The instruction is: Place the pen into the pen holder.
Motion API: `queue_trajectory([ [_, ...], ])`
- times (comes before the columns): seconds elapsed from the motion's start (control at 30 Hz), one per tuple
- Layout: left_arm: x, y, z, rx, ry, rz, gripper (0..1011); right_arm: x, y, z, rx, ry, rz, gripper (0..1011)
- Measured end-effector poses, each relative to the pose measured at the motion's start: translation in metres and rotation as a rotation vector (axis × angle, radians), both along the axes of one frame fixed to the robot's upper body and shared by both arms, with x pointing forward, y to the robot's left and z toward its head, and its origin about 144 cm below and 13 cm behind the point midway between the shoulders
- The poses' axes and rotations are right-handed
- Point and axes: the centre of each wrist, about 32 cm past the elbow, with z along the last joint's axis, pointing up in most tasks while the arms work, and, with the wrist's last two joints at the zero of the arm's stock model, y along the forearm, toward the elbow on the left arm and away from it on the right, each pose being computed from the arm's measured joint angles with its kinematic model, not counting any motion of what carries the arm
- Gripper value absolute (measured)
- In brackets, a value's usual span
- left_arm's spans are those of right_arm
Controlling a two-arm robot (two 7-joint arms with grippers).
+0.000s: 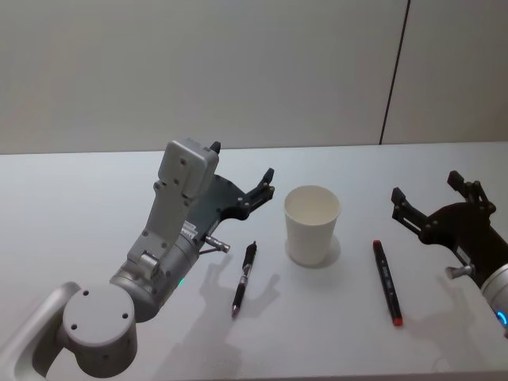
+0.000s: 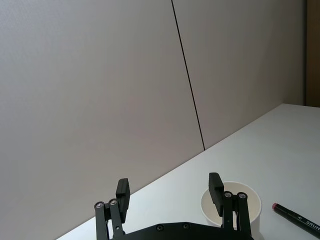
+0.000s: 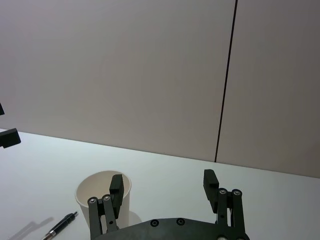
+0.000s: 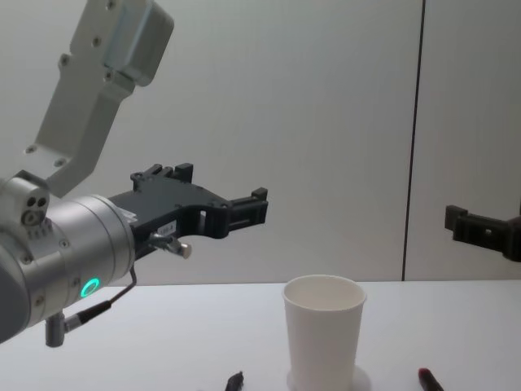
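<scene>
The pen holder point(image 1: 312, 225), a plain white paper cup, stands upright mid-table and looks empty. A dark click pen point(image 1: 244, 278) lies flat just left of it. To its right lies a black marker point(image 1: 386, 282) with red ends. My left gripper point(image 1: 244, 168) hovers open above the table, left of the cup and behind the click pen, holding nothing. In the left wrist view that gripper point(image 2: 169, 184) is open, with the cup point(image 2: 250, 199) and marker point(image 2: 295, 217) beyond it. My right gripper point(image 1: 426, 186) hangs open to the right of the marker; the right wrist view shows this gripper point(image 3: 163, 179) open, with the cup point(image 3: 100, 186) and click pen point(image 3: 62, 226) beyond.
The white table point(image 1: 95, 182) runs back to a plain grey wall with one dark vertical seam point(image 1: 395, 71). In the chest view the left gripper point(image 4: 216, 186) hangs well above the cup point(image 4: 323, 342).
</scene>
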Motion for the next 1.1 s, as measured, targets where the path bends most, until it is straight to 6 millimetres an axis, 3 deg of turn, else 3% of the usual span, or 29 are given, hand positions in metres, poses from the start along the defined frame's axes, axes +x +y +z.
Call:
queue_trajectory([
  [1.1, 0.0000, 0.0000, 0.0000, 0.000, 0.000, 0.000, 1004, 0.0019, 0.0039, 0.0014, -0.001, 0.002, -0.004, 1001],
])
